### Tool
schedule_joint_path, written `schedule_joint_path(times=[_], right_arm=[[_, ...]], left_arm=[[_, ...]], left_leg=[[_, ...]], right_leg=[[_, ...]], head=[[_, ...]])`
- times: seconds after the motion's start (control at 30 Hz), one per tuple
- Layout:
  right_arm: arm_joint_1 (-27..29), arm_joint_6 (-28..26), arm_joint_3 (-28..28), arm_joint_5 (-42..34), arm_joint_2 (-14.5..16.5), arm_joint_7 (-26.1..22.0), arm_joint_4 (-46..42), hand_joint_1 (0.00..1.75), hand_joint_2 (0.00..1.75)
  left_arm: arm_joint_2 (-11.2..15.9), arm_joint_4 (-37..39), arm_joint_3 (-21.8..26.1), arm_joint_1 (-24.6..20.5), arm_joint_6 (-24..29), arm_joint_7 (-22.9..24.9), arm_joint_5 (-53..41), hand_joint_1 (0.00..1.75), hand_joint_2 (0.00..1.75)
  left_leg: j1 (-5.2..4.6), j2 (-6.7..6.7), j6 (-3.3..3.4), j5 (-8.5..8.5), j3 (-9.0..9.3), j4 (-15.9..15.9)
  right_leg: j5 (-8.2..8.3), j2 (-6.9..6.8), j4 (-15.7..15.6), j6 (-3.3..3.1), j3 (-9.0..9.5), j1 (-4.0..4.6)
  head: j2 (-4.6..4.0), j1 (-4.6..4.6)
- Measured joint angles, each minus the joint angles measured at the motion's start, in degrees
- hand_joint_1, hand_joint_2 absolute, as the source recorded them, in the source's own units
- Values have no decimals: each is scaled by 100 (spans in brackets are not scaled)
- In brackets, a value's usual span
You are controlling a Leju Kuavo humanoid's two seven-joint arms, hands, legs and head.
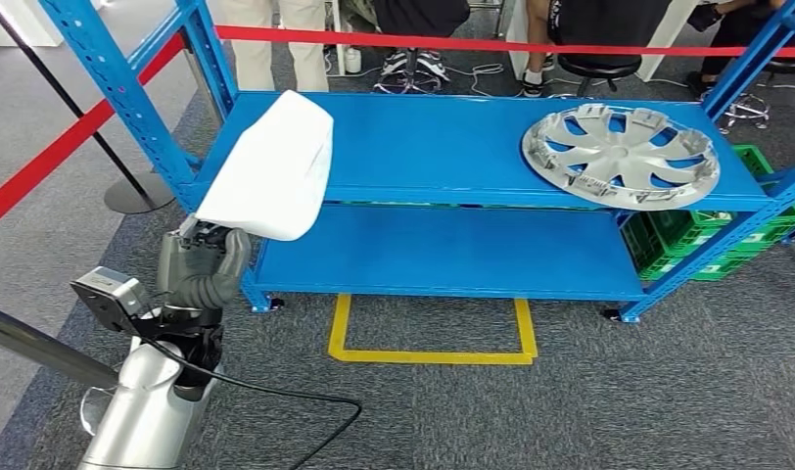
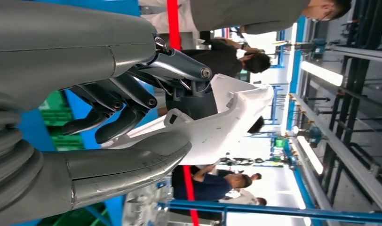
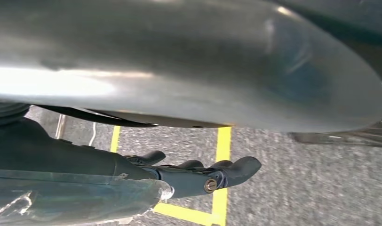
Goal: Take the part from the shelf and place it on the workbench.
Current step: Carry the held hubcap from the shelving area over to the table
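Left robot hand (image 1: pixel 203 269) gripping white part (image 1: pixel 271 166) by its lower edge, fingers (image 2: pixel 132 101) and thumb clamped on the inner rim in left wrist view. Part lifted in front of shelf's (image 1: pixel 423 147) left front corner, overlapping the top deck's left edge, tilted up. Right robot hand (image 3: pixel 198 172) hanging over floor near yellow floor marking (image 3: pixel 222 155), fingers apart, holding nothing. Silver wheel cover (image 1: pixel 621 157) lying at top deck's right end, well apart from the part. Risks: grip low on a large shell, likely to pivot or slip during turn; could clip blue upright (image 1: pixel 129 88) at left while swinging away. Workbench unseen, placement not yet begun.
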Motion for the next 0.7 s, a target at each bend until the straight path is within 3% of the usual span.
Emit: schedule_joint_path(times=[0.03, 0.07, 0.1, 0.13, 0.17, 0.23, 0.27, 0.33, 0.37, 0.4, 0.43, 0.5, 0.53, 0.57, 0.6, 0.67, 0.7], right_arm=[[0, 1, -1, 0, 0, 2, 0, 0, 0], [-1, -10, -2, 1, 0, 6, -1, 0, 0], [-3, -50, -3, 1, 4, 18, -1, 0, 0], [-8, -112, -4, 1, 13, 31, -2, 0, 0], [-20, -190, -5, 0, 26, 45, -4, 0, 0], [-51, -313, -9, -2, 67, 58, -9, 0, 0], [-65, -343, -13, -3, 87, 57, -10, 0, 0], [-74, -362, -32, -13, 126, 51, -9, 0, 0], [-78, -364, -44, -18, 139, 49, -8, 0, 0], [-78, -362, -54, -22, 151, 45, -7, 0, 0], [-79, -363, -63, -23, 161, 40, -6, 0, 0], [-79, -373, -80, -26, 168, 25, -7, 0, 0], [-79, -380, -91, -34, 169, 14, -7, 0, 0], [-78, -392, -103, -52, 173, -2, -7, 0, 0], [-77, -405, -120, -80, 176, -21, -7, 0, 0], [-80, -427, -168, -148, 186, -65, -7, 0, 0], [-87, -435, -197, -174, 190, -80, -8, 0, 0]], left_arm=[[-1, 1, -3, 3, -3, 1, 4, 175, 175], [-1, 1, -5, 4, -6, 3, 9, 175, 175], [-1, 2, -8, 4, -10, 7, 19, 175, 175], [-1, 2, -9, 3, -14, 11, 34, 175, 175], [-3, 2, -11, 3, -18, 14, 51, 175, 175], [-7, 2, -12, -3, -26, 17, 84, 175, 175], [-12, 2, -13, -9, -32, 18, 92, 175, 175], [-20, 3, -14, -11, -45, 22, 109, 175, 175], [-21, 3, -15, -9, -50, 23, 117, 175, 175], [-20, 4, -15, -6, -55, 24, 125, 175, 175], [-19, 4, -15, -5, -58, 24, 129, 175, 175], [-18, 5, -15, -5, -58, 24, 133, 175, 175], [-18, 8, -15, -5, -58, 22, 136, 175, 175], [-20, 14, -15, -4, -58, 14, 142, 175, 175], [-25, 24, -16, -5, -58, 2, 150, 175, 175], [-52, 48, -29, -13, -55, -22, 169, 175, 175], [-74, 60, -42, -20, -49, -27, 174, 175, 175]], left_leg=[[-17, 2, 6, 72, -91, 4], [-32, 5, 8, 140, -179, 8], [-47, 7, 6, 207, -264, 10], [-59, 7, 0, 273, -342, 12], [-69, 5, -11, 336, -408, 15], [-78, 6, -56, 450, -484, 17], [-72, 10, -87, 502, -498, 14], [-51, 16, -156, 600, -523, -8], [-45, 13, -193, 558, -563, 13], [-41, 8, -228, 400, -623, 116], [-35, 4, -261, 140, -706, 329], [-17, 3, -316, -474, -884, 1030], [-10, 3, -337, -610, -940, 1373], [-2, 3, -354, -584, -947, 1606], [8, 2, -365, -429, -888, 1688], [37, -62, -370, -86, -508, 1321], [52, -157, -360, -81, -192, 918]], right_leg=[[-111, 0, 327, -4, -33, 7], [-84, 0, 492, -20, 12, 17], [49, 0, 446, -46, 160, 30], [203, 2, 188, -84, 415, 47], [254, 3, -229, -134, 739, 69], [161, 9, -1068, -203, 1301, 112], [87, 14, -1293, -226, 1421, 133], [153, 15, -1365, -275, 1384, 147], [218, 7, -1374, -314, 1341, 141], [299, -3, -1386, -354, 1276, 129], [385, -12, -1398, -382, 1196, 116], [533, -15, -1396, -407, 1007, 115], [601, -15, -1395, -404, 910, 114], [669, -17, -1393, -398, 815, 113], [735, -6, -1389, -384, 722, 110], [867, 43, -1366, -329, 555, 97], [919, 81, -1338, -294, 482, 98]], head=[[0, 6], [0, 7], [0, 6], [0, 5], [0, 4], [0, -1], [0, 5], [0, 20], [0, 24], [0, 9], [0, -5], [0, -30], [0, -31], [0, -31], [0, -31], [0, -31], [0, -33]])
